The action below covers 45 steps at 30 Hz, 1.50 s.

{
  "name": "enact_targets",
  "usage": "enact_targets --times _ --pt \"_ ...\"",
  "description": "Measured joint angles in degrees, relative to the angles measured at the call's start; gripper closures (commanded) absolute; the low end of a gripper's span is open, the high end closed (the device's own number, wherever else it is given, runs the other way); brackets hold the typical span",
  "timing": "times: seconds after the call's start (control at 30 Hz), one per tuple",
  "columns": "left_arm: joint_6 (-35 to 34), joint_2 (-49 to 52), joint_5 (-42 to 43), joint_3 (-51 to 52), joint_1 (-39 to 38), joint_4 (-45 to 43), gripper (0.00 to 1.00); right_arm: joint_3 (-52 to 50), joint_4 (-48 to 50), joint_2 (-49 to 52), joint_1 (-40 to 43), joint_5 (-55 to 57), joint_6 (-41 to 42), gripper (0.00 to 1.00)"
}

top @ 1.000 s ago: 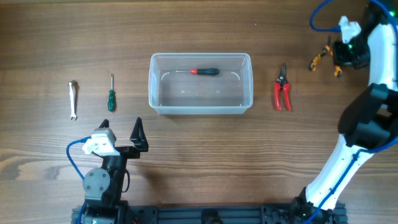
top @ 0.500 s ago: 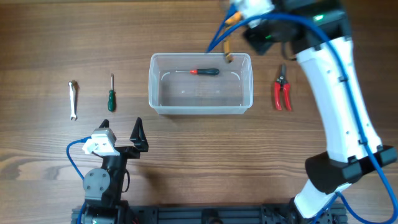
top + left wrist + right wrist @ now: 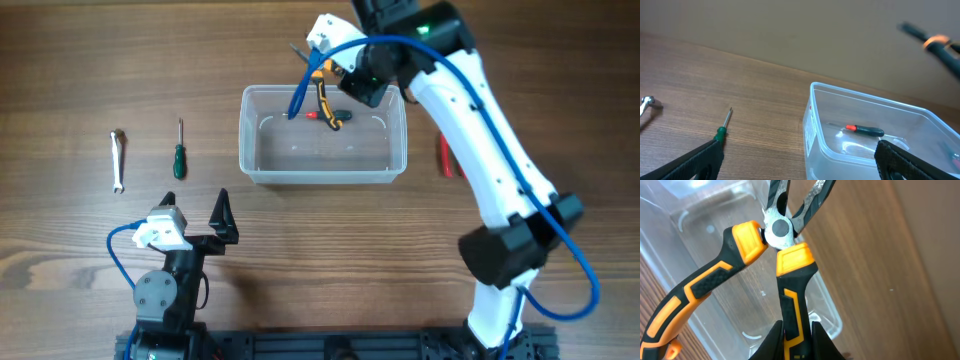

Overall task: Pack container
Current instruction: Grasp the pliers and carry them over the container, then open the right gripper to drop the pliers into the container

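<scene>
Wooden desk [image 3: 80, 60], taken from the robot's side outward. At the near edge, left of middle, the left gripper [image 3: 193, 222] hangs with its fingers wide apart and nothing between them. Beyond it, toward the left edge, a wrench [image 3: 117, 160] and a green screwdriver [image 3: 179, 152] lie side by side, apart from each other and outside the tub.

The clear tub [image 3: 322, 178] sits at the middle of the desk, upright and open-topped. A small red-and-black screwdriver [image 3: 865, 131] lies on its floor by the far wall. Just right of the tub, red handles [image 3: 444, 160] show from under the right arm [image 3: 500, 170]. They are probably cutters, though most of the tool is hidden.

Over the tub's far wall, the right gripper [image 3: 796, 337] is clamped on one handle of orange-and-black pliers [image 3: 777, 230], with the other handle splayed out free. The pliers look to be above the tub, not resting in it.

By my reckoning the packing is early. One tool is in, one is in the air about to go in, and three on the desk are yet to be picked up.
</scene>
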<state>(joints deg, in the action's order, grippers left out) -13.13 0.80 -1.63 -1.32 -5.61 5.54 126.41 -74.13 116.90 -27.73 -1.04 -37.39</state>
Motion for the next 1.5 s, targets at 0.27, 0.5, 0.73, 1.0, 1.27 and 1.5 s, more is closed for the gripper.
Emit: enact_targets --times 0.27,0.5,0.73,1.0,1.27,1.5 --pt "0.0 0.0 0.0 0.0 0.0 0.0 0.00 0.0 -0.1 5.0 -1.1 -2.0 0.2 0.96" --pt "0.0 0.0 0.0 0.0 0.0 0.0 0.00 0.0 0.1 8.5 -4.7 -4.5 0.0 0.96" --pt "0.0 0.0 0.0 0.0 0.0 0.0 0.00 0.0 0.2 11.6 -5.6 -5.6 0.0 0.96" --pt "0.0 0.0 0.0 0.0 0.0 0.0 0.00 -3.3 1.3 13.5 -5.6 -6.5 0.0 0.96" --pt "0.0 0.0 0.0 0.0 0.0 0.0 0.00 -7.0 4.2 13.5 -5.5 -7.1 0.0 0.89" --pt "0.0 0.0 0.0 0.0 0.0 0.0 0.00 -7.5 5.3 13.5 -5.4 -6.6 0.0 0.51"
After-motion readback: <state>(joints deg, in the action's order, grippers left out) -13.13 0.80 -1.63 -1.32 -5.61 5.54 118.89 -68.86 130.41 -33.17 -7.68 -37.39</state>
